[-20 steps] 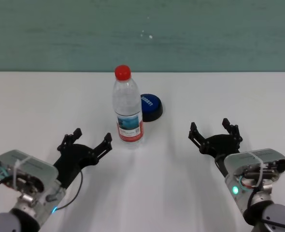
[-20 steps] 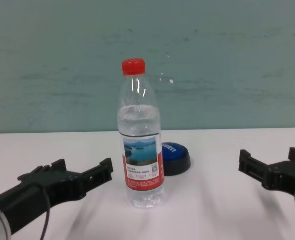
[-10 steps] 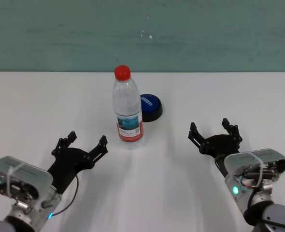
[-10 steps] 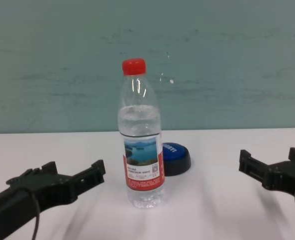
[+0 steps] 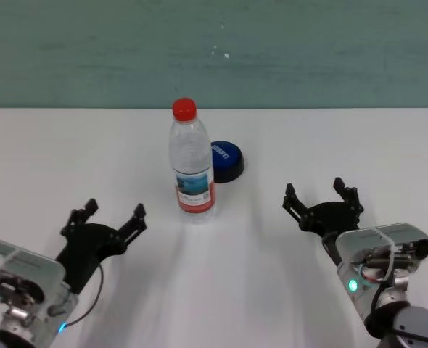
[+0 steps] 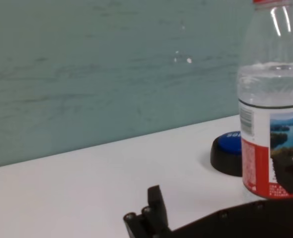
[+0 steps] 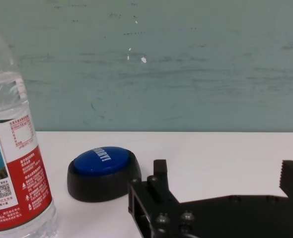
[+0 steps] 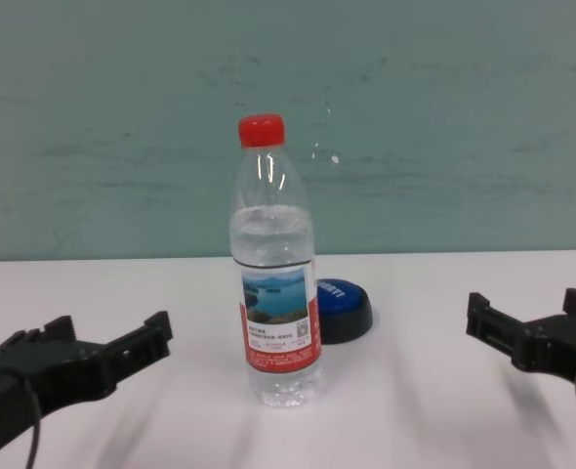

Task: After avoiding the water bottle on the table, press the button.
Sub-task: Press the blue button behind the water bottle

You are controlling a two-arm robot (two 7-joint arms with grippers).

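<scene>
The water bottle [image 5: 193, 170] stands upright on the white table [image 5: 69, 152], with its red cap on top. The blue button [image 5: 226, 161] sits just behind it, to its right. My left gripper [image 5: 114, 212] is open and empty. It is low over the table, to the near left of the bottle and apart from it. My right gripper [image 5: 317, 193] is open and empty, to the near right of the button. The chest view shows the bottle [image 8: 276, 293], the button [image 8: 342, 305] and both grippers [image 8: 110, 327] [image 8: 525, 308]. The right wrist view shows the button [image 7: 103, 171] beside the bottle [image 7: 15, 163].
A teal wall [image 5: 308, 51] runs along the table's far edge. Bare tabletop lies to the left and right of the bottle and in front of it.
My left gripper has drawn back toward me and to the left, away from the bottle. The right arm, the bottle and the button have not moved.
</scene>
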